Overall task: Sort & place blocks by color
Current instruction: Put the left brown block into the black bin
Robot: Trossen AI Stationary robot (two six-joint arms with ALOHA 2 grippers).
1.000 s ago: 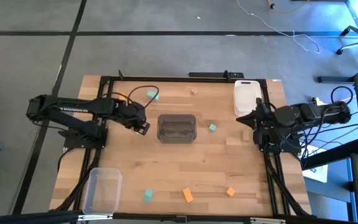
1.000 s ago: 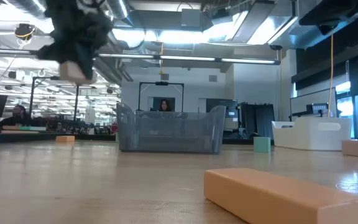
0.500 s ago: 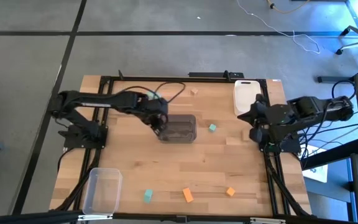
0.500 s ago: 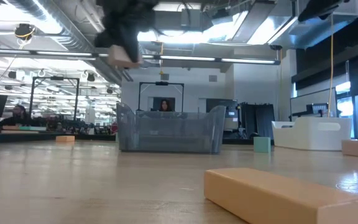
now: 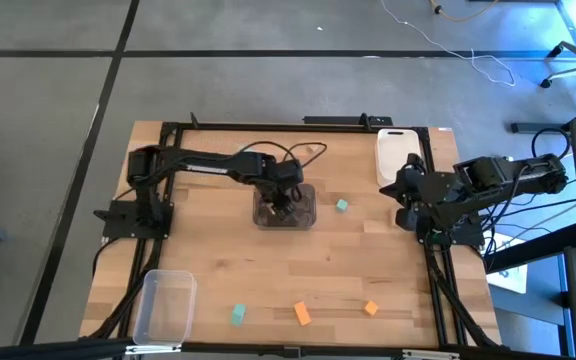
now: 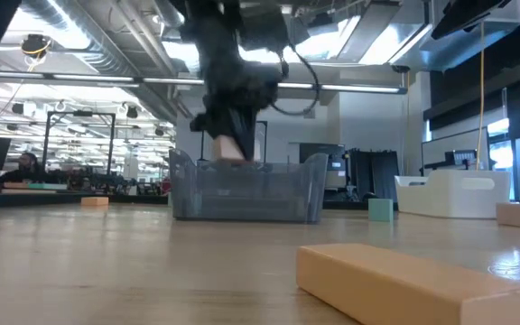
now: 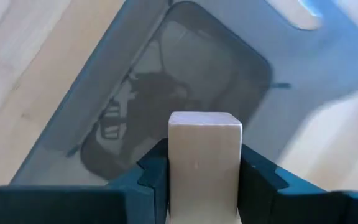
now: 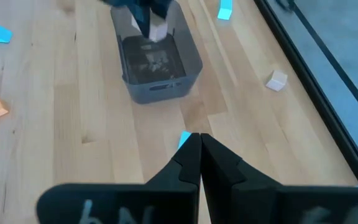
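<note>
The left gripper [image 5: 282, 203] is hanging over the dark grey bin [image 5: 306, 213] at the table's centre, its fingers clamped on a tan block [image 7: 204, 163] — held above the bin's open interior. Right of the bin, a teal block [image 5: 341, 205] is lying on the table [image 5: 218, 270]. At the right edge, the right gripper [image 8: 199, 152] is waiting beside the white bin [image 5: 394, 152] — fingers pressed together, holding nothing.

Both arms are dark, near-black, built of slim jointed segments with black cables looping off them. The left arm [image 5: 208, 165] carries faint pale lettering along its long link. The right gripper [image 8: 199, 155] has angular, matte black fingers on a blocky housing with white markings.
</note>
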